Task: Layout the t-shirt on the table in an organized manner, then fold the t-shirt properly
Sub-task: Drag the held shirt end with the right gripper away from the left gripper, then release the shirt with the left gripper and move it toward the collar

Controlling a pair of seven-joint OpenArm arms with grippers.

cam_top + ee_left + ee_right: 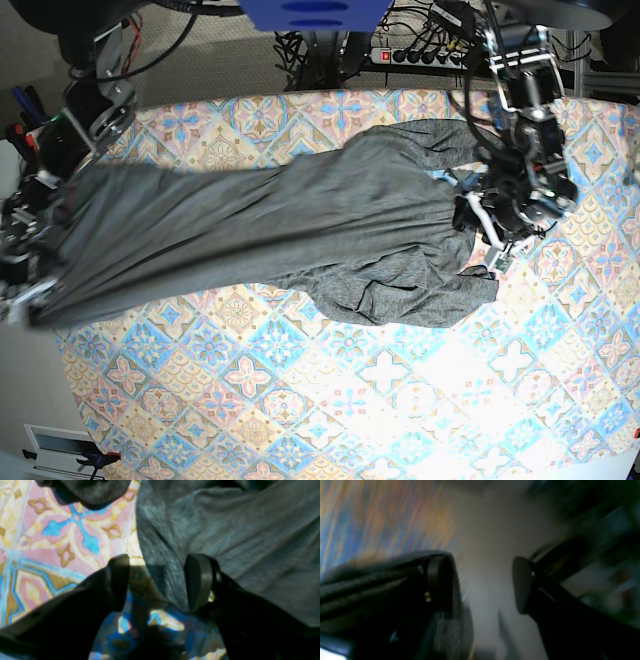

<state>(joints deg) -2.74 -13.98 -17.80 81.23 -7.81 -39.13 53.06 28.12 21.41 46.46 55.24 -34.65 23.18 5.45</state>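
T-shirt (300, 225) is stretched across the far half of my table (330, 400), its left end reaching my right gripper (22, 285) at the table's left edge. That gripper's jaws are spread, grey cloth draped over one finger. Rightward, my left gripper (485, 235) hovers spread above the bunched end.

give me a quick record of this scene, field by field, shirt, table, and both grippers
t-shirt: dark grey, stretched sideways across the table, bunched near the left gripper
table: pastel tile-pattern cloth, bare in front of the shirt
left gripper: jaws apart, over the shirt's edge
right gripper: jaws apart, grey cloth draped over one finger, view blurred
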